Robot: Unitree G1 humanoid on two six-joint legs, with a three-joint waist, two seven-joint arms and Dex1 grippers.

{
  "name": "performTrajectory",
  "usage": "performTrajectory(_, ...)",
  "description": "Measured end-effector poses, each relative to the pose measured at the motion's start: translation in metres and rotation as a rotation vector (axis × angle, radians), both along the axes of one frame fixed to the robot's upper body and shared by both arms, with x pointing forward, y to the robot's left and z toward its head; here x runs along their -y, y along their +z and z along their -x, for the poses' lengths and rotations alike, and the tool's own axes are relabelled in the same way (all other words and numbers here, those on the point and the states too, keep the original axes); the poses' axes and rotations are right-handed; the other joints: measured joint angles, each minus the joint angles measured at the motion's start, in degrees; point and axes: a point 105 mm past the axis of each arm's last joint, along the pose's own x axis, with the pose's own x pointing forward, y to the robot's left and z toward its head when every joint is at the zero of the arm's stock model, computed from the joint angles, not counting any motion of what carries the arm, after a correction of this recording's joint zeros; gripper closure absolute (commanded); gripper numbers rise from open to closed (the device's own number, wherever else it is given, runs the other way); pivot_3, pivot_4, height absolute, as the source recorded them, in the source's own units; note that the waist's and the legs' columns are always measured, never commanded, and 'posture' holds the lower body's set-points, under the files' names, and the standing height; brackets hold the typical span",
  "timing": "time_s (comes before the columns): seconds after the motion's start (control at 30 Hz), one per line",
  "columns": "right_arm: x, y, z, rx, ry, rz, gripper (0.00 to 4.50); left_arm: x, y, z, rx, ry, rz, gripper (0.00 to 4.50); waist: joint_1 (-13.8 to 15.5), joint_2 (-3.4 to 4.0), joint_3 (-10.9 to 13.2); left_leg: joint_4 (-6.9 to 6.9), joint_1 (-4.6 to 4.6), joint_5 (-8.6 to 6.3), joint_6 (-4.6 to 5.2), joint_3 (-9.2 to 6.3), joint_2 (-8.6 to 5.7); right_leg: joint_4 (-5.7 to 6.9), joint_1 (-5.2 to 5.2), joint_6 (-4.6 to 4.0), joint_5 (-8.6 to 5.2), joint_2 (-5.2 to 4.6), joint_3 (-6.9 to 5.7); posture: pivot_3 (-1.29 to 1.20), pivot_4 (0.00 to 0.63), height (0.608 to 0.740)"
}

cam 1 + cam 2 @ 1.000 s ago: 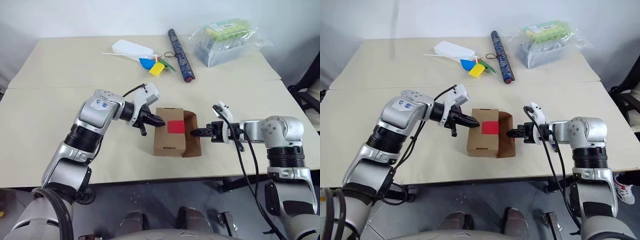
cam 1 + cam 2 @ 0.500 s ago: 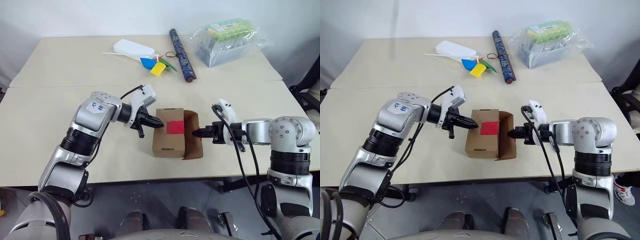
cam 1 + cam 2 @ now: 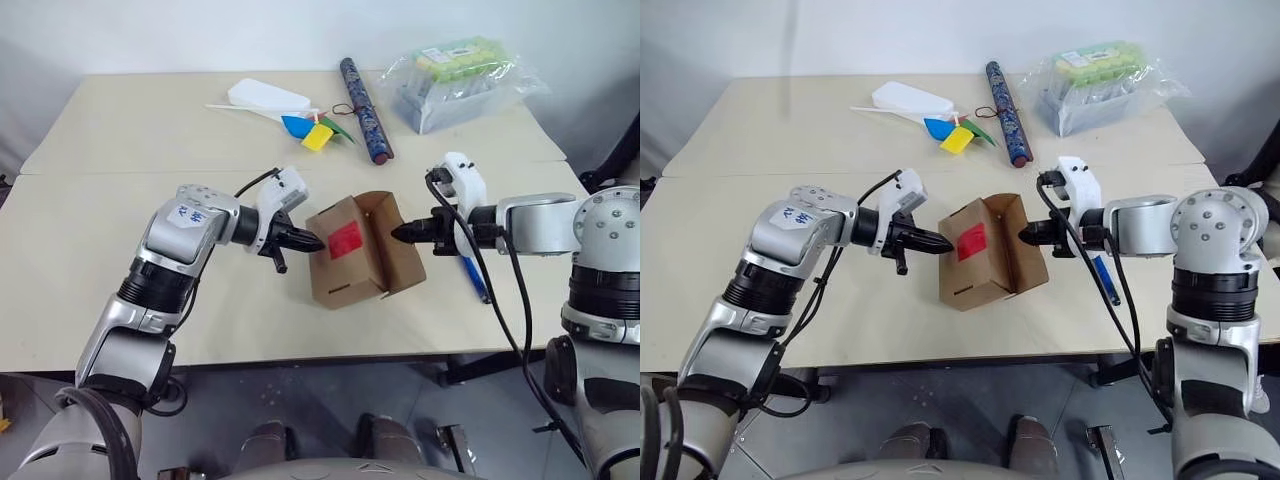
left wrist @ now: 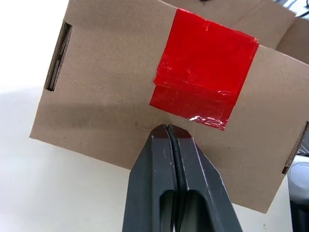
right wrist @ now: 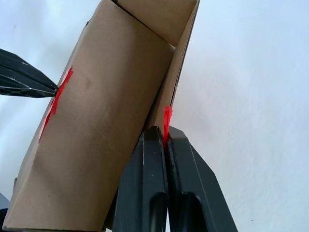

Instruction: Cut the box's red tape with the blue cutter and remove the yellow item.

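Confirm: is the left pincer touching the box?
Touching. The left wrist view shows the shut left pincer with its tip pressed against the box face, just below the red tape.

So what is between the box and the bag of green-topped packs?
In the left eye view, bare table lies between the box and the bag; the right end effector grips the box's flap.

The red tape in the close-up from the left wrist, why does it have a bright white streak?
Left wrist view: that streak is glare, room light bouncing off the glossy red tape near its lower edge; the matte brown cardboard box around it reflects none. Left eye view: the same tape looks evenly red, without any shine.
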Motion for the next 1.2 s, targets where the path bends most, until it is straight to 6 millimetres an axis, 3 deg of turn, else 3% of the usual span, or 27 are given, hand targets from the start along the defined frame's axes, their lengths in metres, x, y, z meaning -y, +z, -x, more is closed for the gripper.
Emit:
performTrajectory(0.4, -0.021, 0.024, 0.001, 0.046, 0.035, 0.099, 4.49, -0.008, -0.005, -0.007, -0.009, 0.067, 0.017, 4.5, -0.12, 0.0, 0.0, 0.01, 0.01, 0.02, 0.03, -0.06, 0.09, 0.0, -0.01, 0.0, 0.0, -0.05, 0.03, 0.0, 0.15, 0.74)
performTrajectory(0.67, -0.046, 0.045, 0.011, 0.082, 0.121, 0.088, 4.49, -0.019, -0.032, -0.014, -0.064, 0.177, -0.017, 4.5, -0.13, -0.01, 0.01, -0.03, -0.21, -0.02, 0.09, -0.08, 0.1, -0.05, -0.14, 0.01, 0.01, -0.09, -0.09, 0.0, 0.15, 0.74)
performTrajectory(0.83, -0.046, 0.047, 0.013, 0.074, 0.1, 0.087, 4.49, -0.029, -0.029, -0.013, -0.076, 0.205, -0.018, 4.5, -0.39, -0.02, 0.01, -0.04, -0.42, -0.02, 0.09, -0.06, 0.06, -0.11, -0.29, 0.01, 0.01, -0.07, -0.2, 0.0, 0.15, 0.74)
performTrajectory(1.0, -0.043, 0.045, 0.012, 0.057, 0.066, 0.098, 4.49, -0.062, -0.004, -0.011, -0.1, 0.261, 0.046, 4.5, -0.74, -0.03, 0.02, -0.05, -0.66, -0.01, 0.05, -0.06, 0.06, -0.03, -0.63, 0.01, 0.01, -0.01, -0.16, 0.0, 0.15, 0.74)
performTrajectory(1.07, -0.041, 0.044, 0.012, 0.054, 0.053, 0.106, 4.49, -0.071, 0.019, -0.011, -0.083, 0.271, 0.105, 4.5, -0.74, -0.04, 0.02, -0.01, -0.92, 0.0, 0.05, -0.06, 0.05, 0.04, -0.91, 0.01, 0.01, -0.01, -0.12, 0.0, 0.15, 0.74)
performTrajectory(1.2, -0.043, 0.046, 0.013, 0.053, 0.06, 0.112, 4.49, -0.06, 0.08, -0.006, -0.015, 0.2, 0.312, 4.5, -0.3, -0.08, 0.04, -0.02, -0.96, 0.0, 0.05, -0.04, 0.05, 0.03, -0.91, 0.02, 0.01, -0.02, -0.17, 0.0, 0.15, 0.74)
